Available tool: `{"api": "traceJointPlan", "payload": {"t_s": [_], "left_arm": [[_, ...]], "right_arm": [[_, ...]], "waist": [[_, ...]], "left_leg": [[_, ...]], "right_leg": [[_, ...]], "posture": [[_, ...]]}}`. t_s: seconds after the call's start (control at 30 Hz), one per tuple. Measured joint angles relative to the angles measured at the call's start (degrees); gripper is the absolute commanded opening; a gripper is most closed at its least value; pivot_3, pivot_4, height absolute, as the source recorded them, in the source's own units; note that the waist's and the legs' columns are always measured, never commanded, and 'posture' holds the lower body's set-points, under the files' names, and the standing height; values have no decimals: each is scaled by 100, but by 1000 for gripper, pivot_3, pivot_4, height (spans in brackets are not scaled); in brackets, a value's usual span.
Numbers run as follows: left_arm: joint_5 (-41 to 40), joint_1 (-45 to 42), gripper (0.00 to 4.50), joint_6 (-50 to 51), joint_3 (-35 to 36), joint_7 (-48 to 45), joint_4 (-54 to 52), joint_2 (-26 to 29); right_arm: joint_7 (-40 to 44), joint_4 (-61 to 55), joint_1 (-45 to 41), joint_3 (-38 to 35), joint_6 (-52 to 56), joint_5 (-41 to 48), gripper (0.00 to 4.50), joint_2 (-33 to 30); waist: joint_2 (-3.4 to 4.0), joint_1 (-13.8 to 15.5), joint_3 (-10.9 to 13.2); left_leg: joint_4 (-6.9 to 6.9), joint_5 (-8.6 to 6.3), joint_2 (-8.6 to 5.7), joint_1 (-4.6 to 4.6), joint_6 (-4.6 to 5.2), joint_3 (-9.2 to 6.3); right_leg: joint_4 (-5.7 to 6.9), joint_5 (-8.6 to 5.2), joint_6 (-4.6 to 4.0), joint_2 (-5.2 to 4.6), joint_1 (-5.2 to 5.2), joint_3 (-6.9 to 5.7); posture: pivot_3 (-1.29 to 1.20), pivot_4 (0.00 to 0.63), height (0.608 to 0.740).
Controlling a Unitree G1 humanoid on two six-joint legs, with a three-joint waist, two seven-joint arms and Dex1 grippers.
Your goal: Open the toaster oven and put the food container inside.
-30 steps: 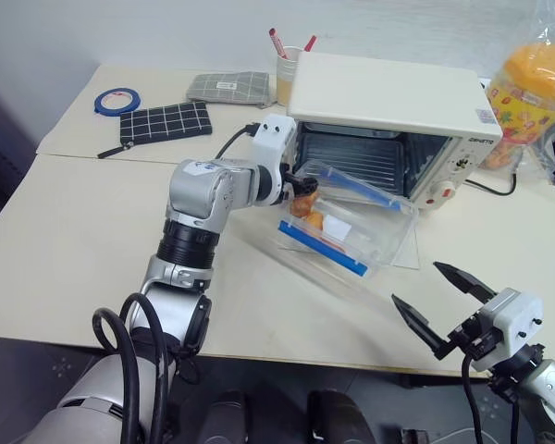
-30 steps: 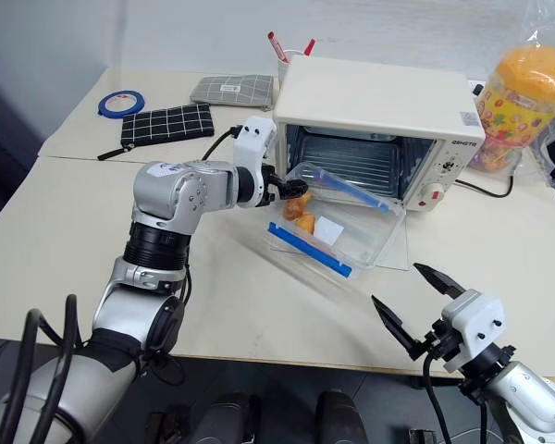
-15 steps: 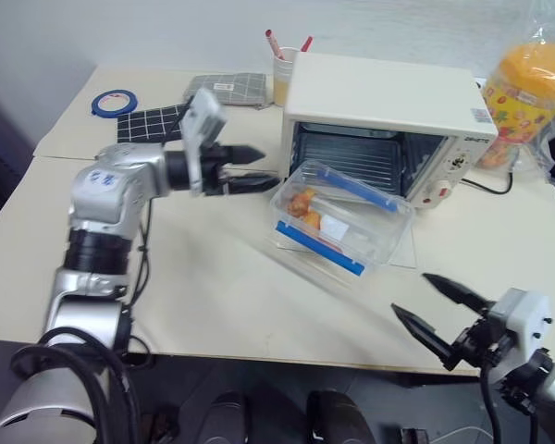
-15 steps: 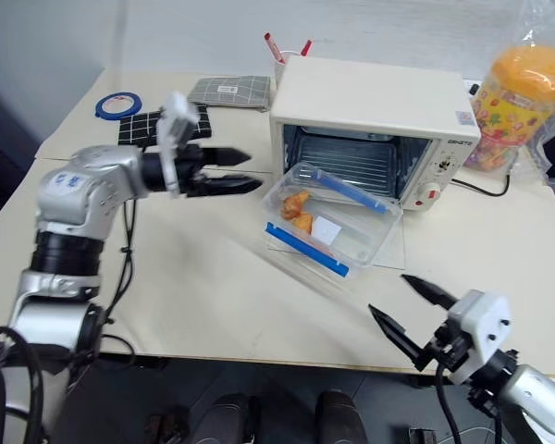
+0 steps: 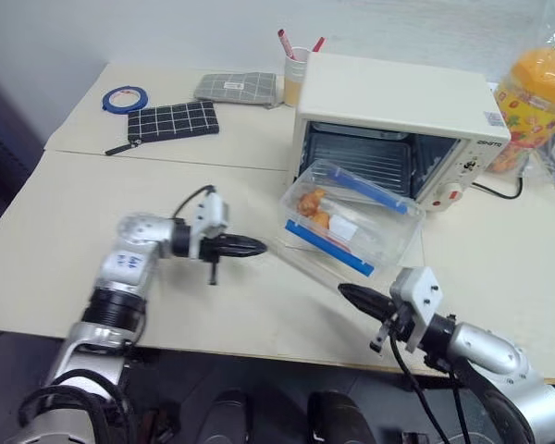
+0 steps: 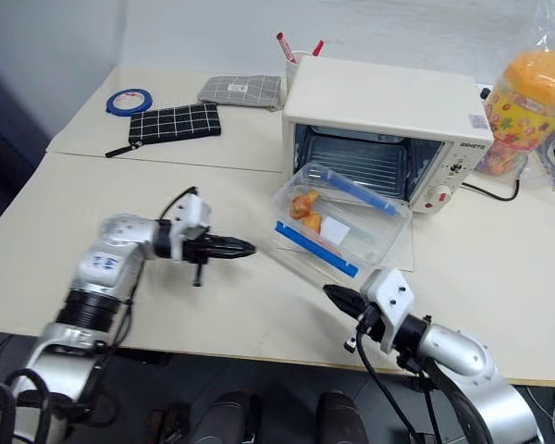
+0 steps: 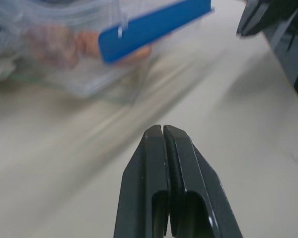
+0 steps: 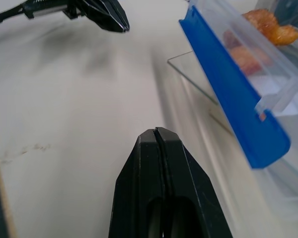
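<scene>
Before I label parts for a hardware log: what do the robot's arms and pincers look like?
Both arms are silver metal with black joint bands and white wrist housings. The left pincer and right pincer each have two tapered glossy black fingers. Black cables loop beside each wrist.

Food container (image 6: 340, 222) rests on open toaster oven (image 6: 388, 120) door; both pincers closed, empty.

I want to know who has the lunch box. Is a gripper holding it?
No, the food container sits on the oven door, both grippers shut and apart.
</scene>
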Motion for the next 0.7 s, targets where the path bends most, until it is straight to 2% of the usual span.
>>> {"api": "traceJointPlan", "payload": {"t_s": [0.3,0.47,0.7], "left_arm": [[318,-51,44,154,-231,1059,99,-945],[432,-492,44,146,-229,1609,486,-1480],[760,-1380,44,-419,-5,2680,1943,-1984]], "right_arm": [[38,834,-930,-551,239,-247,0,-477],[276,1742,-1724,-471,-98,-587,0,-526],[303,3356,-2911,-132,-901,-1281,0,-219]], "waist": [[0,-12,0],[1,-9,0],[1,-25,0]], "left_leg": [[-2,0,1,0,-1,4],[-2,1,-7,-2,-1,5],[-1,3,-12,-9,-4,7]], "right_leg": [[-1,0,1,5,-3,-4],[-4,1,2,4,-3,-7],[-5,3,5,5,-11,-18]], "posture": [[0,150,740],[0,150,740],[0,150,740]]}}
